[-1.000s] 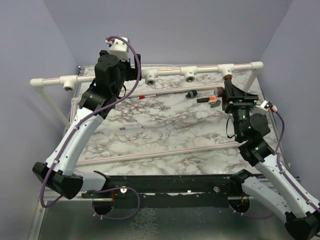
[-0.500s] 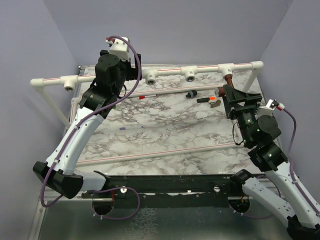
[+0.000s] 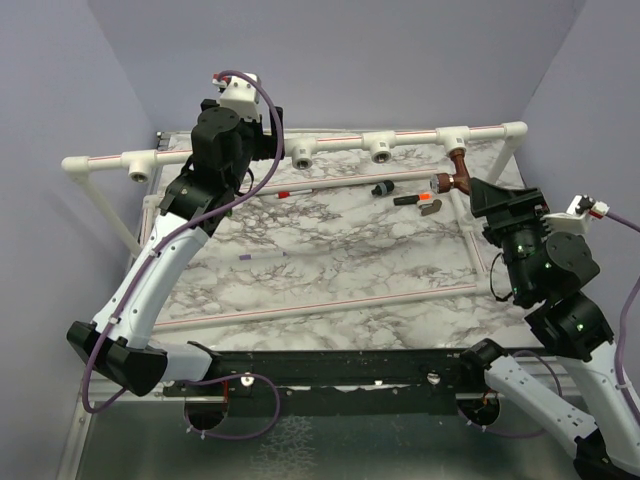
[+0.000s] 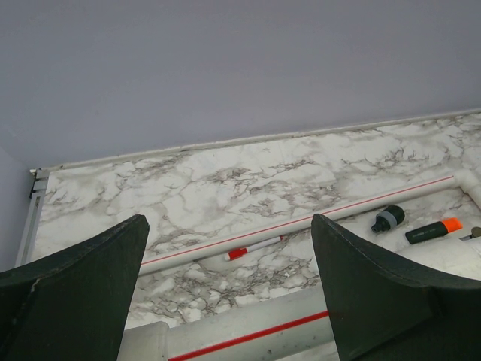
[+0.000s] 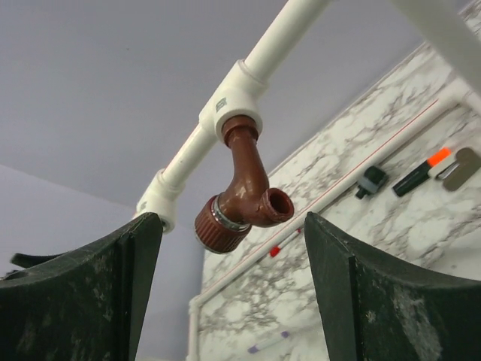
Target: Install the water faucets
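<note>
Off the reddish-brown faucet (image 5: 244, 188) now — right gripper (image 3: 482, 192) farther back, apart; left gripper (image 4: 227, 226) apart too.

A marble-patterned table (image 3: 350, 250) fills the middle of the top view, with one thin white red-striped pipe (image 3: 320, 305) lying across its lower part and another (image 3: 345, 182) across its upper part. At upper centre lie a white pen with a red cap (image 3: 300, 190), a small black and grey fitting (image 3: 381, 188), an orange-tipped black marker (image 3: 412, 199) and a small grey-brown piece (image 3: 431, 207). A purple-tipped white stick (image 3: 263, 257) lies left of centre.
</note>
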`<control>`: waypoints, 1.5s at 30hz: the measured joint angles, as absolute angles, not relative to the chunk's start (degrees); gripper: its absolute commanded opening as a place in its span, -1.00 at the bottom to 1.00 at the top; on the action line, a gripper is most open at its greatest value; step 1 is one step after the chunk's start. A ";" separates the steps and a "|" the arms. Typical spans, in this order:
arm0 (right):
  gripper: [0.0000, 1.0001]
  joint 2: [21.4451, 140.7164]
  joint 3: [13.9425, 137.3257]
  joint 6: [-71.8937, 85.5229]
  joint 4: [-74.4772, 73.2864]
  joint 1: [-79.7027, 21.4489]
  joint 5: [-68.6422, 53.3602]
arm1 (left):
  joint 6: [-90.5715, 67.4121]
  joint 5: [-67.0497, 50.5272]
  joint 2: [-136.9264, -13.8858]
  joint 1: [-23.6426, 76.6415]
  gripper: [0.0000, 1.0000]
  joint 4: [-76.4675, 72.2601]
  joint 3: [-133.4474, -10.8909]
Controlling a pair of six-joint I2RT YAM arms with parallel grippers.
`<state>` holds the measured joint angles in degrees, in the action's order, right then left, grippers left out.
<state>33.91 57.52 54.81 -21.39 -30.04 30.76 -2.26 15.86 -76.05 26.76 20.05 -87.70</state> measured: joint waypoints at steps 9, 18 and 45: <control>0.64 32.73 58.06 21.30 -20.12 -30.02 33.69 | -2.26 15.86 -76.09 26.76 0.82 20.05 -87.72; 0.61 29.58 57.65 -18.28 -16.58 -30.02 24.43 | -2.26 15.86 -76.09 26.76 0.82 20.05 -87.72; 0.42 41.41 46.70 -74.19 0.21 -30.04 12.84 | -2.28 15.84 -76.12 26.76 0.82 20.05 -87.72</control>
